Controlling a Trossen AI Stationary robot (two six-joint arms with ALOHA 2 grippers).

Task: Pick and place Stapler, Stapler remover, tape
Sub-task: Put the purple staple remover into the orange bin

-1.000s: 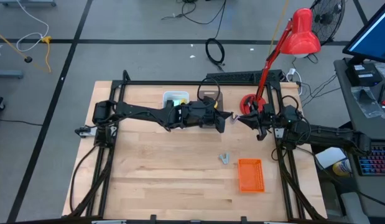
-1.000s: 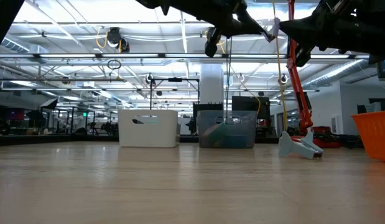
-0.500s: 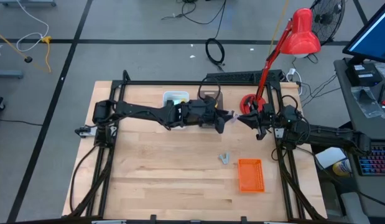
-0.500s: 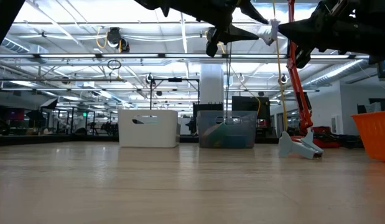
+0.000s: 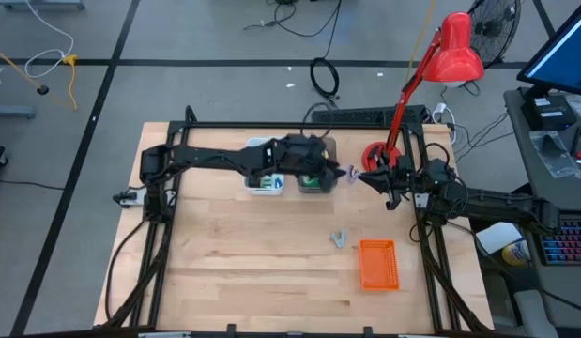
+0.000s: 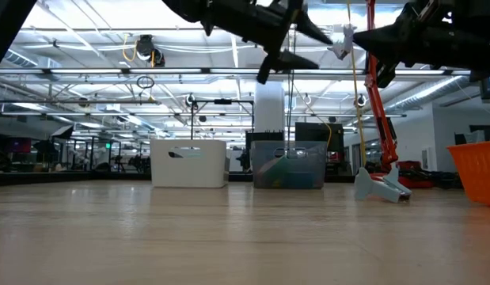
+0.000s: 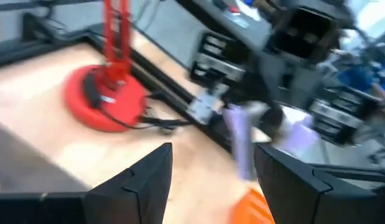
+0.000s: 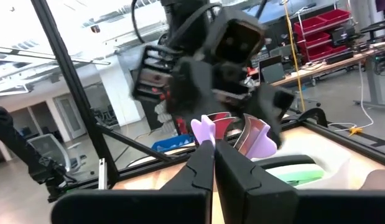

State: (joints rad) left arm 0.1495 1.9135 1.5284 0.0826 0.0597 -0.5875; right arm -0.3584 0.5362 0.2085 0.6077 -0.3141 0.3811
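Holding a pale purple staple remover [image 8: 232, 134] between its closed fingers, the right gripper [image 5: 362, 178] hangs high above the table [image 5: 234, 263], close to the base of the red lamp [image 5: 376, 155]. The left gripper [image 5: 329, 175] is just beside it, over the clear bin [image 5: 318, 164], and its fingers [image 7: 145, 180] stand wide apart with nothing between them; the remover lies just beyond their tips. A grey stapler [image 5: 338, 238] rests on the table, near the orange basket [image 5: 378, 264]. Tape rolls [image 5: 268, 182] lie in the white bin [image 5: 255, 146].
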